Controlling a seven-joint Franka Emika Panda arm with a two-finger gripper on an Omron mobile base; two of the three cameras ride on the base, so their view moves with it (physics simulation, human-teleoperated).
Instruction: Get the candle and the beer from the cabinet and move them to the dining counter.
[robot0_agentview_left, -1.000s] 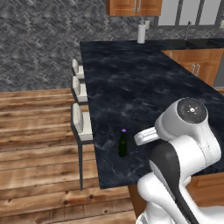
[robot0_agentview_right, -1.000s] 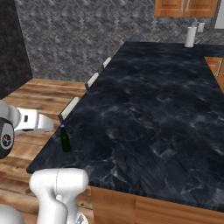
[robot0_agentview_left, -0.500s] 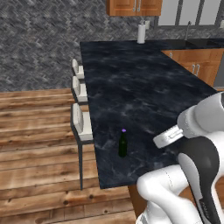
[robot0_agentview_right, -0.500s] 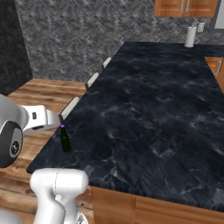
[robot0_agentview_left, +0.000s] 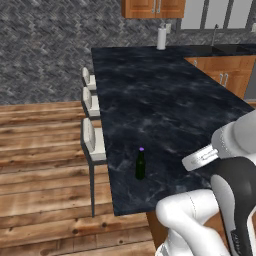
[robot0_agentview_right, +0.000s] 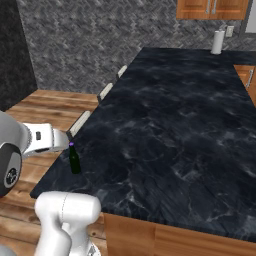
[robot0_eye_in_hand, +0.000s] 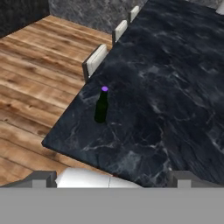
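- Herringbone grey stone lines the back wall in the left base view, above a plank wood floor (robot0_agentview_left: 40, 165). The dining counter (robot0_agentview_left: 165, 95) runs from 6 o'clock up toward 12, black with white veins.
- On it, the beer (robot0_agentview_left: 140, 164) stands upright near the counter's close corner, at about 7 o'clock of the slab, purple cap up. Nothing touches it.
- Three stools (robot0_agentview_left: 93, 141) with white cushions line the counter's edge at 9 o'clock, the nearest one just beside the bottle's end of the slab.
- A white paper-towel roll (robot0_agentview_left: 161, 38) stands at the far end, at 12 o'clock. Above it hangs the cabinet (robot0_agentview_left: 153, 8), doors shut.
- From the right base view, the same counter (robot0_agentview_right: 180, 120) spreads across the middle. The bottle (robot0_agentview_right: 74, 159) sits at 8 o'clock, close to the near corner.
- The towel roll (robot0_agentview_right: 217, 42) is at 1 o'clock, under the wood cabinet (robot0_agentview_right: 212, 8).
- Looking along the hand, the gripper (robot0_eye_in_hand: 109, 179) shows two dark fingertips (robot0_eye_in_hand: 43, 178) at 6 o'clock, set wide apart with nothing between them.
- The bottle (robot0_eye_in_hand: 101, 106) stands at 10 o'clock of the frame's centre, well apart from the tips, on the counter (robot0_eye_in_hand: 175, 87). Stools (robot0_eye_in_hand: 97, 59) line the edge toward 11 o'clock.
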